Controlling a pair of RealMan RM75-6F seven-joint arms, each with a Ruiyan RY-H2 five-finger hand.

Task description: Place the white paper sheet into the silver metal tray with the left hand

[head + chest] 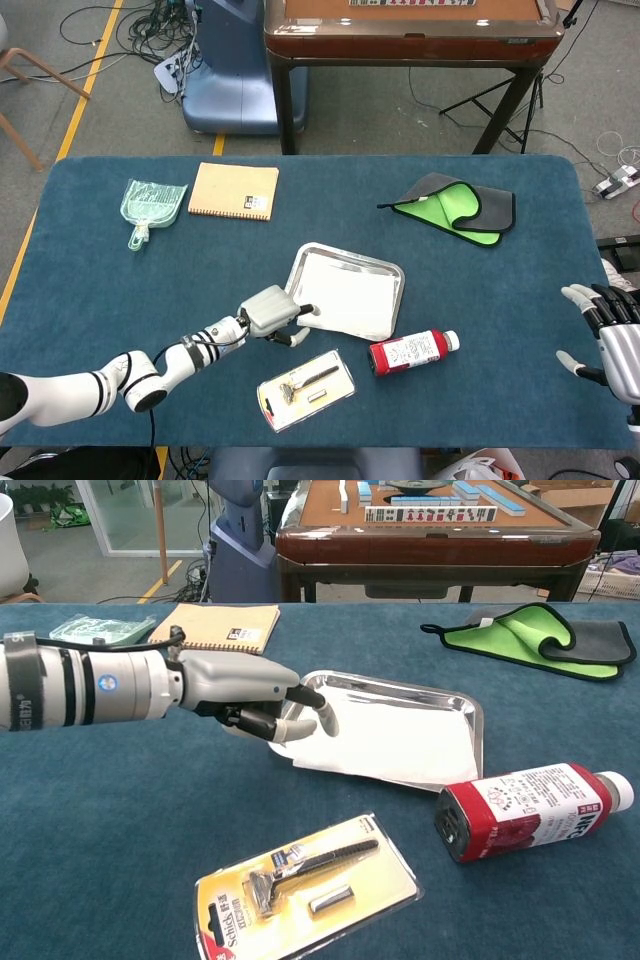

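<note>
The white paper sheet (350, 295) (390, 740) lies in the silver metal tray (346, 254) (400, 686), its near edge hanging over the tray's front rim. My left hand (270, 312) (250, 695) sits low at the tray's near-left corner. One finger lies on the paper's corner with the thumb just below it. Whether they pinch the paper cannot be made out. My right hand (605, 335) hovers off the table's right edge with fingers spread and nothing in it; the chest view does not show it.
A red bottle (412, 351) (530, 808) lies just right of the tray's front. A razor pack (305, 389) (305, 885) lies in front of my left hand. A notebook (234, 190) (215, 628), a clear green bag (153, 205) and a green-grey cloth (455, 208) (535, 638) lie farther back.
</note>
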